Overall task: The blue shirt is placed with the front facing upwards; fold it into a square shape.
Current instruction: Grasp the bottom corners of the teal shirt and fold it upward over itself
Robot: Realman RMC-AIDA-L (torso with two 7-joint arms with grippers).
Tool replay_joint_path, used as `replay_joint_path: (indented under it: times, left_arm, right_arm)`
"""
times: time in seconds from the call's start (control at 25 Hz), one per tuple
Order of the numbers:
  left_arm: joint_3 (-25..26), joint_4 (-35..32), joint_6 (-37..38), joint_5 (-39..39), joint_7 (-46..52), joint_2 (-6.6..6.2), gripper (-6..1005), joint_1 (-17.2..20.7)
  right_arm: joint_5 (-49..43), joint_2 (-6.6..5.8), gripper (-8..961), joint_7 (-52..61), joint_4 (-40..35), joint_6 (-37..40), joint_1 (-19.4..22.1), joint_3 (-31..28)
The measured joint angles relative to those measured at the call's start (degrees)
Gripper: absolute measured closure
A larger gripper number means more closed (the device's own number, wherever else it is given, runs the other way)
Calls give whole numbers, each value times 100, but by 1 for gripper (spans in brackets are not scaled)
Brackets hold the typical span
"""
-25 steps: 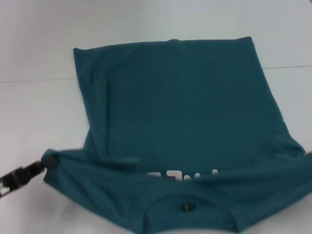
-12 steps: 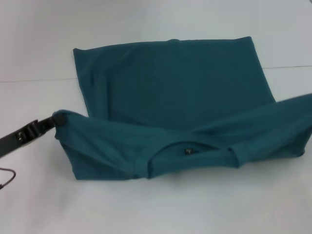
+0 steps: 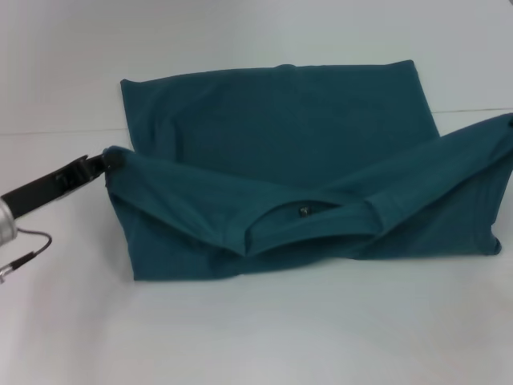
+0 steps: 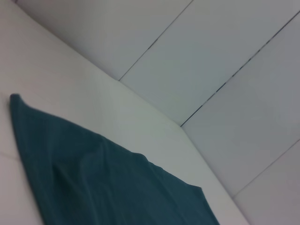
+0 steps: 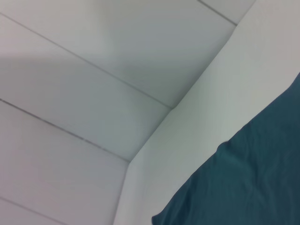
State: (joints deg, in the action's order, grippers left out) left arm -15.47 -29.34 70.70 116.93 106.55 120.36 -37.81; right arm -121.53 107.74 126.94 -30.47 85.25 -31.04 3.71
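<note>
The blue shirt point(image 3: 280, 120) lies on the white table, its far half flat. Its near half, with the collar and the dark neck label point(image 3: 304, 212), is lifted and folded back over the far half, so the chest letters are hidden. At the left, my left gripper point(image 3: 109, 159) is shut on the raised shoulder corner. The other raised corner reaches the head view's right edge. There my right gripper point(image 3: 509, 122) pinches it, with only its tip showing. Teal cloth fills the lower part of the left wrist view point(image 4: 93, 183) and a corner of the right wrist view point(image 5: 253, 187).
The white table point(image 3: 256, 337) runs under and around the shirt. A thin seam point(image 3: 56, 131) crosses the surface behind it. A cable loop point(image 3: 32, 245) hangs below my left arm. White panelled walls point(image 4: 225, 56) stand beyond the table.
Both grippers have carried the shirt's near edge up and away from me, over the far half. The letters that showed a second ago are now covered, and the collar sits farther back.
</note>
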Motion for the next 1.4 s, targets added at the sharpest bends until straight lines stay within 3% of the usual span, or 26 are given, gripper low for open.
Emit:
replay_joint_path:
  times: [0.28,0.72,1.4]
  left_arm:
    - [-256,41,-521,-20,-101,-8,904,-386]
    - [-268,362,-1229,-30,-451,-130,888,-904]
    - [-557,674,-2392,-33,-732,-137,862,-1256]
  right_arm:
    - [90,9,880,-147,13,-482,-143,6]
    - [318,3,876,-386,170,-1095,-290,176]
    - [324,55,869,-736,446,-2405,-774,860]
